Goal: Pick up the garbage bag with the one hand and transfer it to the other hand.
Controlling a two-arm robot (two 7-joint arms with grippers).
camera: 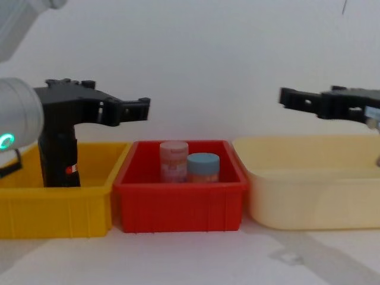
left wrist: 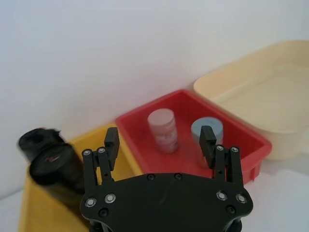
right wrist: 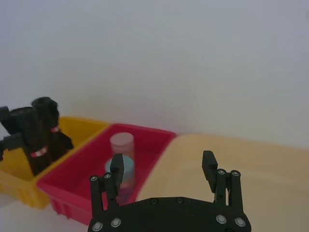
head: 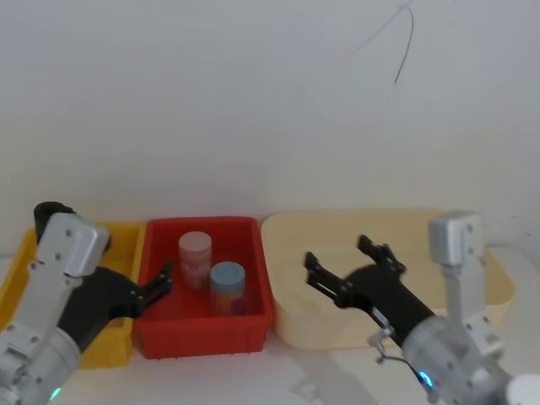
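The garbage bag (camera: 59,160), a tall black roll with a small red sticker, stands upright in the yellow bin (camera: 77,205) at the left. In the left wrist view the garbage bag (left wrist: 58,169) is beside the gripper's base. My left gripper (camera: 133,110) hovers open and empty above the yellow bin at the height of the roll's top, fingers reaching toward the red bin. In the head view my left gripper (head: 160,283) is over the seam between the yellow and red bins. My right gripper (head: 337,253) hangs open and empty over the beige tub (head: 472,224).
A second black roll (left wrist: 38,137) stands just behind the bag in the yellow bin. The red bin (camera: 178,205) in the middle holds a pink jar (camera: 173,160) and a blue-lidded jar (camera: 203,166). A white wall closes the back.
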